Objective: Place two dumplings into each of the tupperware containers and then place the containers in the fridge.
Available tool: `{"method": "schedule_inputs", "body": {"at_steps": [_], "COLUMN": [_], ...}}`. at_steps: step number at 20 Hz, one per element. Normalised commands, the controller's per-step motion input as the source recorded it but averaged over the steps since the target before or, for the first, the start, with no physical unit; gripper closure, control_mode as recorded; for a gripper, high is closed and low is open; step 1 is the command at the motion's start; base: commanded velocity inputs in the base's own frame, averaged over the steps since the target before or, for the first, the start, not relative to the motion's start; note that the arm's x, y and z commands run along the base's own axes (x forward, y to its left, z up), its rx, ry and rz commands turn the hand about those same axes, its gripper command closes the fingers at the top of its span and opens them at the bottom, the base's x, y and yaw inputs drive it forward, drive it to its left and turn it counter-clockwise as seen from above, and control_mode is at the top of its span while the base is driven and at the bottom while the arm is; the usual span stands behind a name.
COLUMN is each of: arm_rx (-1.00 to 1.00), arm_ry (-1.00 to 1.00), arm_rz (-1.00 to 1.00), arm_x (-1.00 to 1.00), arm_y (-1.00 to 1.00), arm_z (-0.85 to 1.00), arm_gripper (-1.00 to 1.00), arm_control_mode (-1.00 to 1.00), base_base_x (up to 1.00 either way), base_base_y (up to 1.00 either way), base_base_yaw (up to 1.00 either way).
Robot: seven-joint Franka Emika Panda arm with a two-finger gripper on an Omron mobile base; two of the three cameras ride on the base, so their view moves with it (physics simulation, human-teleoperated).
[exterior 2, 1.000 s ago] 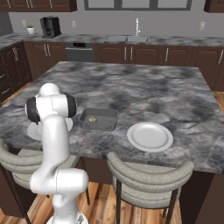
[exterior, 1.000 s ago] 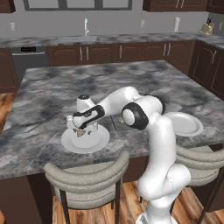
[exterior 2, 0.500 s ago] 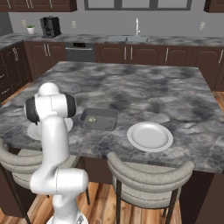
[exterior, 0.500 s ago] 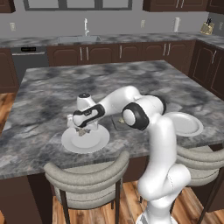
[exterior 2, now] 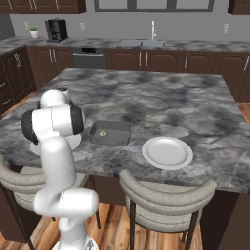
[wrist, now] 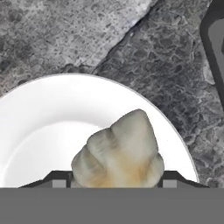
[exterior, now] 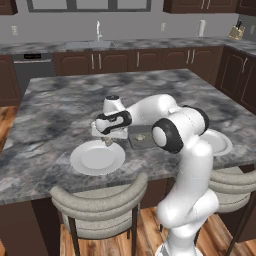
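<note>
Two-finger gripper (exterior: pixel 108 142) clamped part-way on a pleated tan dumpling (wrist: pixel 119 154) above the round white plate (exterior: pixel 90 161).

In the hand view the dumpling sits between the dark finger tips (wrist: pixel 58 180), its long axis running away from the camera, pointed end toward the plate's far rim. Another small dumpling (exterior 2: pixel 103 132) lies in the dark grey rectangular tupperware tray (exterior 2: pixel 119 135), just beside the plate on the grey marbled island counter (exterior: pixel 65 107).

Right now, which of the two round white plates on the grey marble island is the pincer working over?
The round white plate at the island's near edge, beside the dark grey container; the pincer holds a pleated tan dumpling above its rim. The other white plate sits apart.
</note>
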Motion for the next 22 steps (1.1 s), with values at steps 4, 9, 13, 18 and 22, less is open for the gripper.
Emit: {"method": "schedule_inputs", "body": {"at_steps": [4,9,13,18,22], "arm_rx": [0.00,0.00,0.00,0.02,0.00], "arm_ry": [0.00,0.00,0.00,-0.08,-0.02], "arm_rz": [0.00,0.00,0.00,0.09,0.09], "arm_x": [0.00,0.00,0.02,0.38,0.42], "arm_y": [-0.99,-1.00,-0.93,-0.56,-0.39], "arm_z": [0.30,0.16,0.01,0.00,-0.01], "arm_gripper": [1.00,1.00,1.00,1.00,1.00], "arm_control_mode": [-1.00,-1.00,-1.00,-1.00,-1.00], "base_base_x": [0.00,0.00,0.00,0.00,0.00], "base_base_y": [0.00,0.00,0.00,0.00,0.00], "base_base_yaw": [0.00,0.00,0.00,0.00,0.00]}}
